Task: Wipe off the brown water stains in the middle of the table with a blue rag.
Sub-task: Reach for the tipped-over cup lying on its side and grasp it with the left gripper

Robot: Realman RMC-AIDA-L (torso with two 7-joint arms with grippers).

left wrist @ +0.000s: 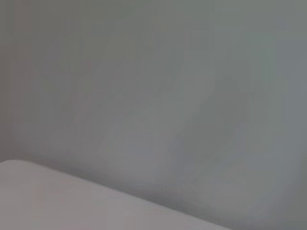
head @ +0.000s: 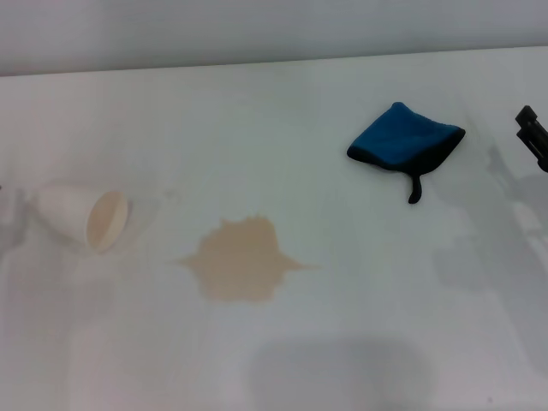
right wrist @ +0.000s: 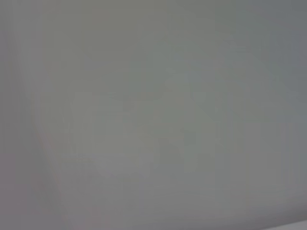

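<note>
Spill mid-table, rag off to the right.

The cup lies tipped on the left, mouth toward the stain, holding no liquid. The rag lies far-right of the stain, strap pointing nearward. The right gripper sits near the rag at the right edge; its jaw width can't be told.

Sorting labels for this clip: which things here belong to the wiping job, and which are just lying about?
Job: blue rag; brown water stains; table; right gripper at the table's right edge.
Lying about: tipped paper cup.
</note>
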